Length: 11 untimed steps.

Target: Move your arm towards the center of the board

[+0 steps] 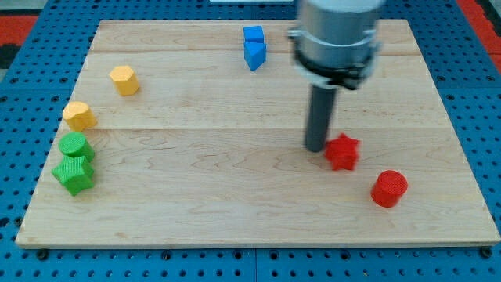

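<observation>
My tip (315,147) rests on the wooden board (235,196), right of its middle. It stands just left of the red star block (343,152), very close to it or touching. A red cylinder (389,188) lies further to the lower right. Two blue blocks, a cube (253,34) and a wedge-like one (255,55), sit at the view's top, left of the arm. A yellow hexagonal block (124,80) and a yellow heart-shaped block (79,116) lie at the left. A green cylinder (75,146) and a green star block (74,174) lie at the left edge.
The arm's grey body (337,35) hangs over the board's upper right and hides part of it. A blue perforated table (31,235) surrounds the board.
</observation>
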Each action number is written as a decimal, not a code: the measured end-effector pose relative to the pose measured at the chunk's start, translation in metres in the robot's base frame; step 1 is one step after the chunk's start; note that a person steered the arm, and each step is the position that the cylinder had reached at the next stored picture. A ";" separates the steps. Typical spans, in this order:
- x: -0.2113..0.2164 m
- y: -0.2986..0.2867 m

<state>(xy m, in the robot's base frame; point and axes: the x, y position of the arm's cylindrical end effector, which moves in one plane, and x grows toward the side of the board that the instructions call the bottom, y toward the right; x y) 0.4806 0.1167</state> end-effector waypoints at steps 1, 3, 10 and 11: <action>0.042 0.033; -0.009 -0.025; -0.053 -0.060; -0.057 -0.060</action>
